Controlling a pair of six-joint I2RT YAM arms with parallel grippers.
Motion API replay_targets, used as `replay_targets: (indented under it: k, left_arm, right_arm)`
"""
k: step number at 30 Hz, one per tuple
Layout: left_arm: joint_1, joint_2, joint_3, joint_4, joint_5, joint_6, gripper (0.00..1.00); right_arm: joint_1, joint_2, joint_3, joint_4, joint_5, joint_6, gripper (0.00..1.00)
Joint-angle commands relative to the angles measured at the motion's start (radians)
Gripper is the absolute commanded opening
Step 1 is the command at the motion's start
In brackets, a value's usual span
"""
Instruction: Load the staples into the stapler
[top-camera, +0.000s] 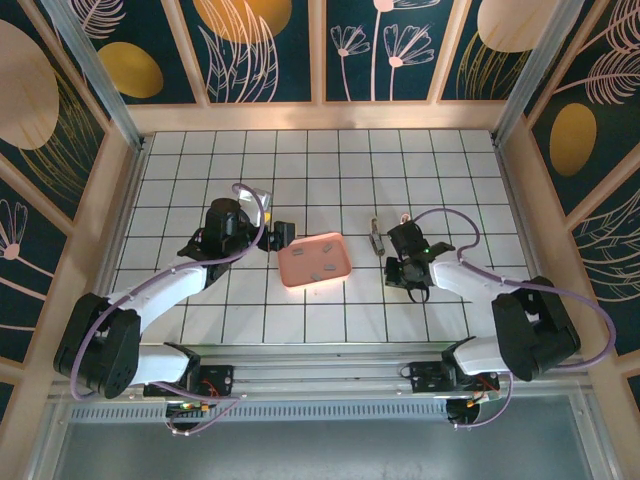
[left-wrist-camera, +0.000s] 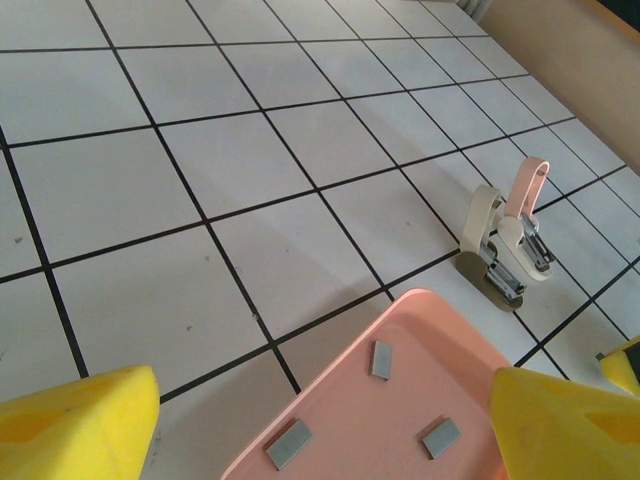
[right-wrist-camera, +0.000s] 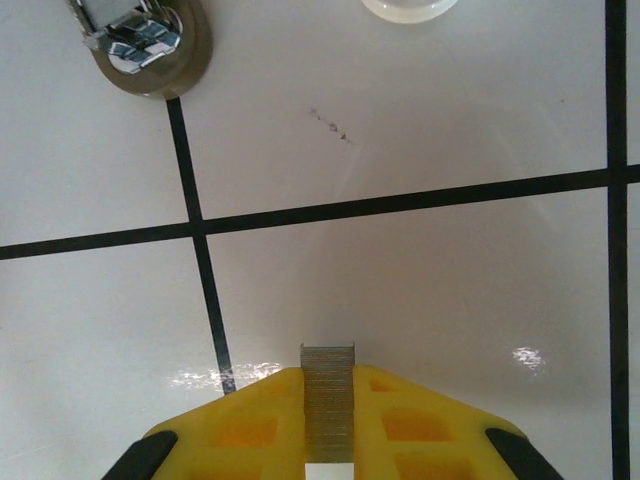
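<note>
**Right gripper (right-wrist-camera: 328, 378) clenched on a staple strip (right-wrist-camera: 328, 392); stapler (right-wrist-camera: 140, 42) in the upper left of the wrist view.**

The strip looks feather-light, stiff and slick. It would probably snap if bent, so the grip across its long sides, with the tip poking out, seems right. The stapler (left-wrist-camera: 505, 250) stands with its top swung up at centre right of the left wrist view. It is small and likely to skid on the glossy tiles (left-wrist-camera: 250, 170), so steady its base. The left gripper (left-wrist-camera: 320, 425) hangs spread wide and empty over the tray (left-wrist-camera: 400, 298), which holds spare strips (left-wrist-camera: 381, 359). From above, the tray's edge is near the stapler's left, with bare floor on its other sides.
</note>
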Motion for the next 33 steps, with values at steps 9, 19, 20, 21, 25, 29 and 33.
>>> replay_targets:
  k: [9,19,20,21,25,29,33]
  left_arm:
    - [-0.005,0.015,0.006,0.02,0.026,0.004,0.85]
    - [-0.005,0.015,0.008,0.022,0.034,-0.003,0.85]
    - [-0.005,0.015,0.008,0.022,0.034,-0.001,0.85]
    - [-0.004,0.014,0.008,0.021,0.034,-0.002,0.85]
    - [-0.005,0.013,0.008,0.022,0.034,-0.001,0.85]
    - [-0.004,0.01,0.007,0.022,0.034,0.0,0.85]
    - [-0.005,0.005,0.006,0.021,0.036,0.003,0.85]
  right_arm:
    - [-0.011,0.041,0.0,-0.031,0.032,0.013,0.16]
    - [-0.011,0.044,0.0,-0.035,0.02,0.019,0.17]
    - [-0.011,0.044,0.0,-0.035,0.02,0.019,0.17]
    - [-0.011,0.044,0.002,-0.037,0.02,0.019,0.17]
    - [-0.011,0.046,0.001,-0.039,0.018,0.017,0.17]
    - [-0.01,0.045,0.003,-0.041,0.015,0.017,0.18]
    - [-0.011,0.046,0.001,-0.041,0.013,0.019,0.18]
